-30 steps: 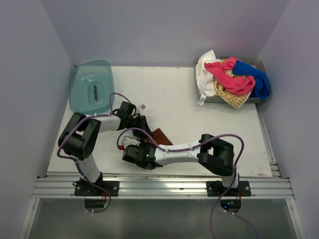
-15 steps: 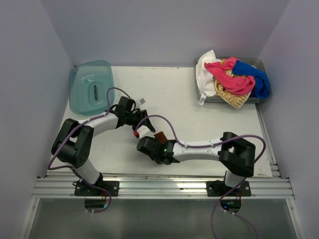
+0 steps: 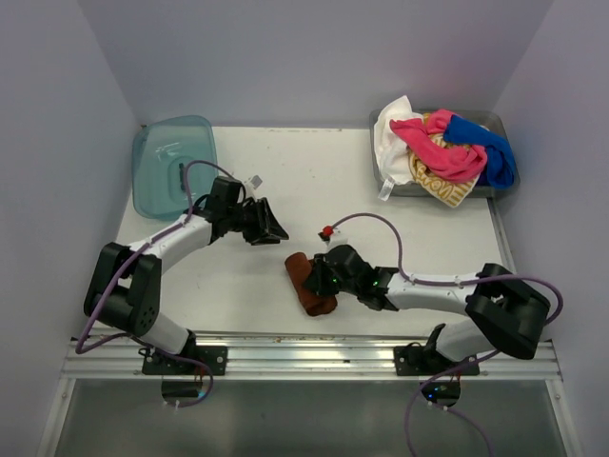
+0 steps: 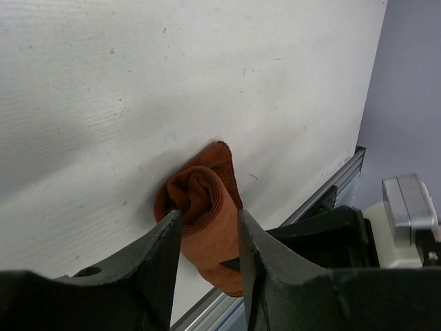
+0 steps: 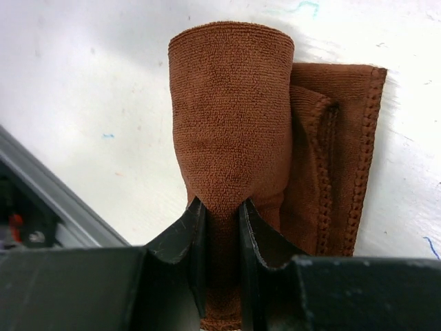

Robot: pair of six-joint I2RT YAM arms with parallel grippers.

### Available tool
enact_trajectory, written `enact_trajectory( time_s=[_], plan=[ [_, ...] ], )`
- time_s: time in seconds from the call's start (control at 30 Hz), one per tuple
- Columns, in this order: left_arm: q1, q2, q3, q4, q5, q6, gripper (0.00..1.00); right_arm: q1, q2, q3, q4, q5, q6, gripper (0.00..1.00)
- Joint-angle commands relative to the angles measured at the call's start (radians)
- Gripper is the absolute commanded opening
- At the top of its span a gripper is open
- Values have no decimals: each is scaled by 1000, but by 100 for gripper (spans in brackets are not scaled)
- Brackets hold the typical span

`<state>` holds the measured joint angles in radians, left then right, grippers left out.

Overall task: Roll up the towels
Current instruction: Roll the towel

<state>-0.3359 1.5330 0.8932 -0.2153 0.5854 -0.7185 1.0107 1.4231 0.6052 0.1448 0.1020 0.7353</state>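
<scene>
Black right claw (image 5: pixel 219 207): clamped on the near end of the rust-brown towel (image 5: pixel 231 117), with cloth pinched between both fingers.
Rolled rust-brown towel: a short cylinder with a flat folded flap beside it, lying on the white table (image 3: pixel 381 209) near the middle of the front edge.
Black left claw (image 3: pixel 273 228): jaws apart with nothing between them, just behind and to the left of the roll and pointed toward it.
Heap of other towels (image 3: pixel 442 152): white, pink, blue and striped, piled in the grey bin (image 3: pixel 487 116) at the far right corner.
Translucent teal tray (image 3: pixel 171 176): far left corner.
</scene>
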Motion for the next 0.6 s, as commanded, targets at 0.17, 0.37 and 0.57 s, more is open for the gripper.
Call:
enact_trajectory(
  time_s=[0.17,0.37,0.57],
  plan=[
    [-26,-36,-16,-22,37,8,53,-127,5,-251,319,-251,251,1],
    [-121,-5,-54,-1,51,14,70,-184,103,-332,510,-333,329,1],
    [-141,81,-85,73,99,2,70,-207,200,-346,618,-381,354,0]
  ],
)
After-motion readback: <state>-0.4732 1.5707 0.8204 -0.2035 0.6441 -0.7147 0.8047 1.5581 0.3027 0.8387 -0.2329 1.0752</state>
